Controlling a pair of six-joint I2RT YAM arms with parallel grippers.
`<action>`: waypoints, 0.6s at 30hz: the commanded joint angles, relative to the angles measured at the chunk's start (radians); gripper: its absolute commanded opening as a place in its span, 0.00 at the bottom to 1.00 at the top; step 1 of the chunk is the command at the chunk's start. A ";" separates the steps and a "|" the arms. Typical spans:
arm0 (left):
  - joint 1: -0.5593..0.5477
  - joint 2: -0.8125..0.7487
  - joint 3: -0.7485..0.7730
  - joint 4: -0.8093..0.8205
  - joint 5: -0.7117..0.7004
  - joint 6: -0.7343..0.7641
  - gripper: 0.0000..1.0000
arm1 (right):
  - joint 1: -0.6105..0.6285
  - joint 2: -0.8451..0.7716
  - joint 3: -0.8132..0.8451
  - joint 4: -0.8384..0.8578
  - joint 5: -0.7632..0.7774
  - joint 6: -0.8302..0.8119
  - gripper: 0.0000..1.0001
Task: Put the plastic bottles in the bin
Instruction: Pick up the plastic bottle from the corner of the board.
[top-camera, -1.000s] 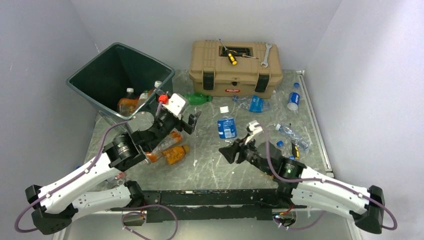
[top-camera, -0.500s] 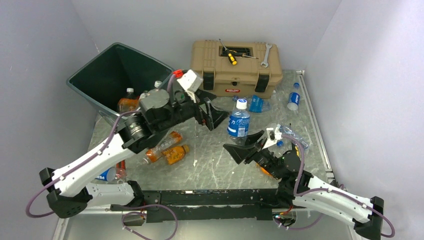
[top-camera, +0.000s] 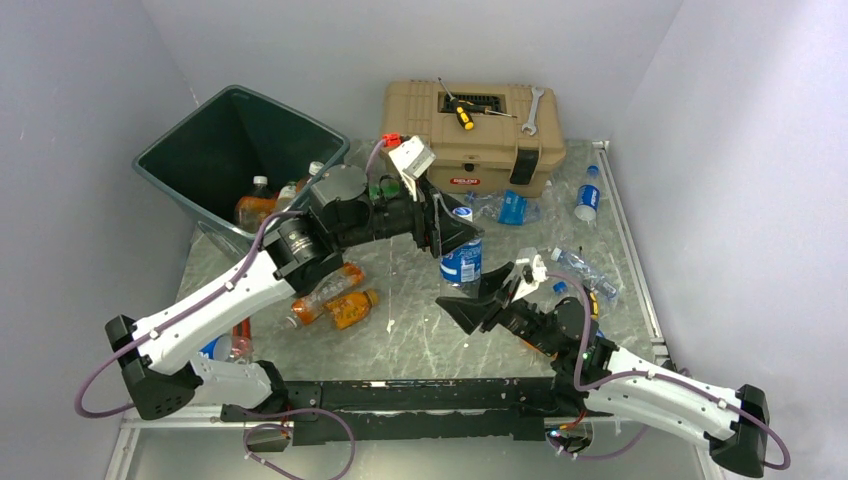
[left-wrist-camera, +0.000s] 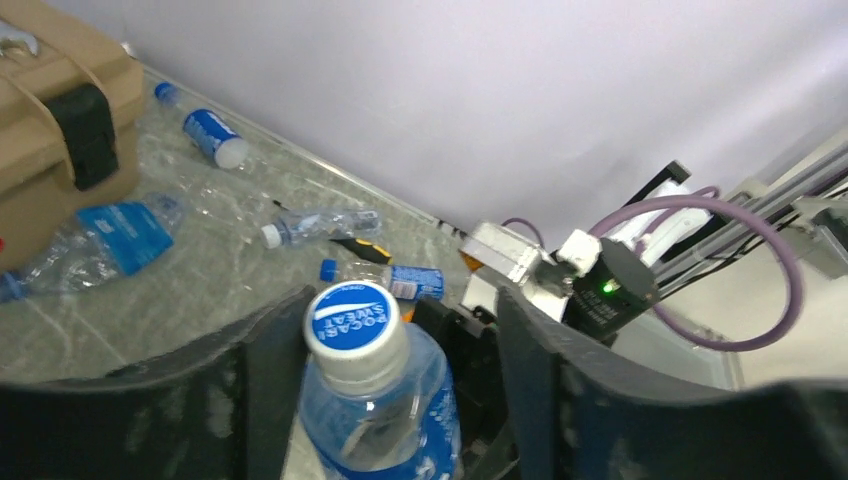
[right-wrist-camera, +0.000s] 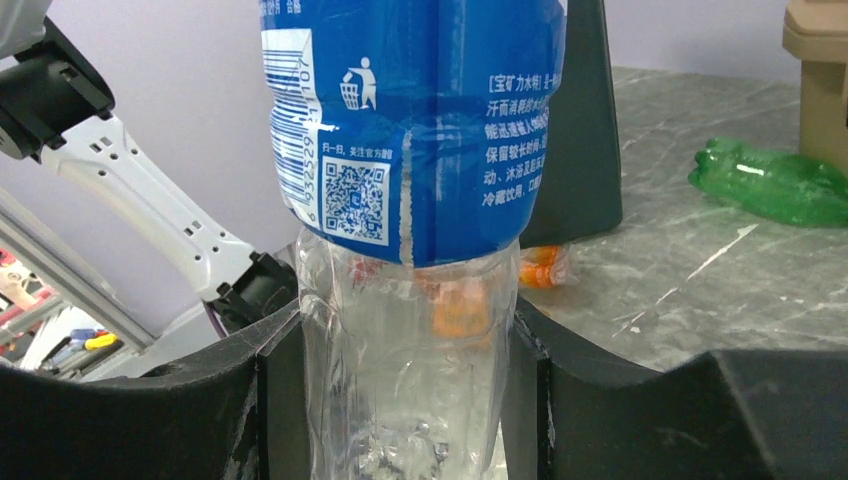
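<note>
A: A grey marbled table walled in white is pictured, with a tan toolbox at the back. How is the blue-labelled bottle set?

B: It is held upright in front of the toolbox, long axis vertical, cap upward.

A: And against the grippers?

B: Its clear lower body is clamped between the fingers of the right gripper. Its cap and neck are flanked by the left gripper, whose jaws stand apart, a gap being seen on one side.

A: What is lost to view?

B: The base is cut off in the right wrist view, and from above the top is partly covered by the left gripper. The green bin is seen left of the toolbox, with orange bottles half hidden inside. Loose bottles are scattered in front of the toolbox.
</note>
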 joint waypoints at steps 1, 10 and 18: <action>0.004 0.013 0.037 0.059 0.077 -0.028 0.61 | 0.003 -0.011 0.025 0.056 -0.023 -0.021 0.41; 0.006 0.051 0.047 0.045 0.129 -0.049 0.67 | 0.002 -0.011 0.028 0.050 -0.016 -0.033 0.41; 0.006 0.055 0.061 0.019 0.109 -0.027 0.00 | 0.002 0.002 0.060 -0.016 0.009 -0.013 0.66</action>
